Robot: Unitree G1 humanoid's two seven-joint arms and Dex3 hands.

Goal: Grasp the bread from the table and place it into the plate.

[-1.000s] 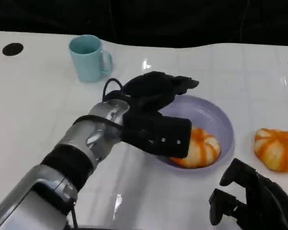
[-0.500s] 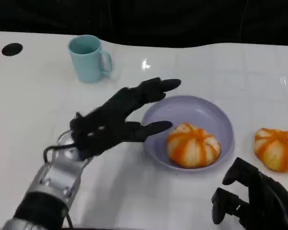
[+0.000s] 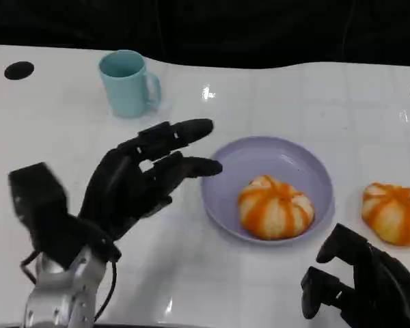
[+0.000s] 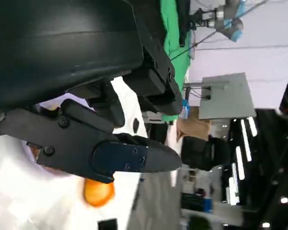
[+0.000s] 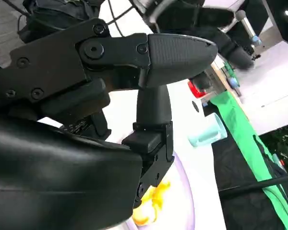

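Black-fingered, the right hand (image 3: pixel 359 287) waited nearest, empty, fingers apart. Beyond it the left hand (image 3: pixel 133 184) hovered spread, holding nothing. One striped bread roll (image 3: pixel 275 206) sat in the lavender plate (image 3: pixel 313 164) (placing looked done); another roll (image 3: pixel 393 212) lay beside it, needing a right-hand grasp.

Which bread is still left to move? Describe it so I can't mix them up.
Find the lavender plate on the white table. The bread left lies on the bare table right of it; the other bun sits inside the plate.
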